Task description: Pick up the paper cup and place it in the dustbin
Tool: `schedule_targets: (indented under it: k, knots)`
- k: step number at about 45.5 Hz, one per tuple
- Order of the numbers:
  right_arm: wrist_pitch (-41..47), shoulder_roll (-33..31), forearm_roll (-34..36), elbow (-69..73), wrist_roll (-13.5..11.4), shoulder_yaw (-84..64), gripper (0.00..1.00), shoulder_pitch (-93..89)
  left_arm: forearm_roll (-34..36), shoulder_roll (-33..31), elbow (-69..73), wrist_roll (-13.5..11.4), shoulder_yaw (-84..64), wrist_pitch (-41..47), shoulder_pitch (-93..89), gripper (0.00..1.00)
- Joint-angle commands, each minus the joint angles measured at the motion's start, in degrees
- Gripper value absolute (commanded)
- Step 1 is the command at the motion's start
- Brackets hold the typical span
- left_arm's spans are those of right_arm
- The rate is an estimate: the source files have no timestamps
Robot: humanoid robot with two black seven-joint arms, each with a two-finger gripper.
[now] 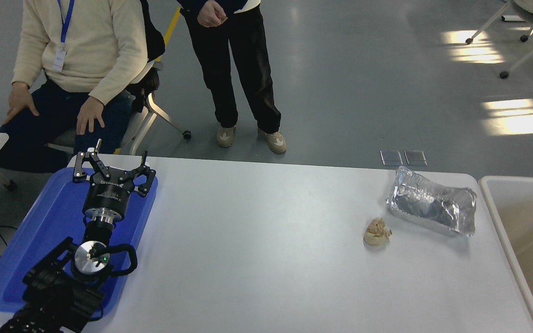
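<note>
White tabletop (257, 259): no paper cup visible; dustbin (495, 194) at right. Left tool (111, 169) parked, fingers apart. Task appears complete.

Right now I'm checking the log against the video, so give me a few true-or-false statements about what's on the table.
1. The left gripper hangs open over the blue tray. True.
2. A paper cup stands beside the foil bag. False: no cup shows anywhere.
3. The tan paper wad lies apart from the foil bag. True.
4. The right gripper is over the dustbin. False: it is out of view.
</note>
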Motion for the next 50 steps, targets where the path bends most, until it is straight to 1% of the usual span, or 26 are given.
schedule_targets:
  k: [1,8,9,10,11,12,13,18,30,39,45,50]
  knots:
    - [-2.46,5.16,4.17,-7.53,0.09,2.62,0.0,-8.4,-0.04,0.0,0.0,-0.01,0.0,0.01,0.0,1.0]
    - [-2.81,5.43,4.26,-7.79,0.09,2.79,0.0,-8.58,-0.04,0.0,0.0,-0.1,0.0,0.01,0.0,1.0]
    - [-2.9,5.43,4.26,-7.88,0.09,2.88,0.08,-8.58,-0.04,0.0,0.0,-0.1,0.0,0.01,0.0,1.0]
    - [-2.9,5.43,4.26,-7.88,0.09,2.88,0.27,-8.4,-0.04,0.0,0.09,-0.1,0.0,0.01,0.0,1.0]
    - [-2.81,5.43,4.26,-7.88,0.09,2.88,0.61,-8.4,-0.04,0.0,0.0,-0.1,0.0,0.01,0.0,1.0]
    - [-2.9,5.43,4.35,-7.88,0.09,2.88,0.99,-8.31,-0.04,0.0,0.0,-0.1,0.0,0.01,0.0,1.0]
    - [-2.81,5.43,4.52,-7.88,0.01,2.97,1.0,-8.14,-0.04,0.0,0.0,-0.1,0.0,0.01,0.0,1.0]
    - [-2.46,5.43,6.19,-7.88,0.0,2.97,1.0,-8.14,-0.04,0.0,0.09,-0.1,0.0,0.01,0.0,1.0]
    - [-1.93,5.34,6.28,-7.53,0.09,2.97,1.0,-6.21,-0.04,0.0,0.0,-0.1,0.0,0.01,0.0,1.0]
    - [-1.15,5.96,6.37,-6.65,1.32,2.18,1.0,-1.02,-0.04,0.0,0.0,-0.1,0.0,0.01,0.0,1.0]
    - [4.3,5.7,6.19,-3.93,1.5,2.0,1.0,4.77,-0.04,0.0,0.0,-0.1,0.0,0.01,0.0,1.0]
    - [7.03,3.33,5.84,2.13,1.67,1.82,1.0,9.96,-0.04,0.0,0.09,-0.1,0.0,0.01,0.0,1.0]
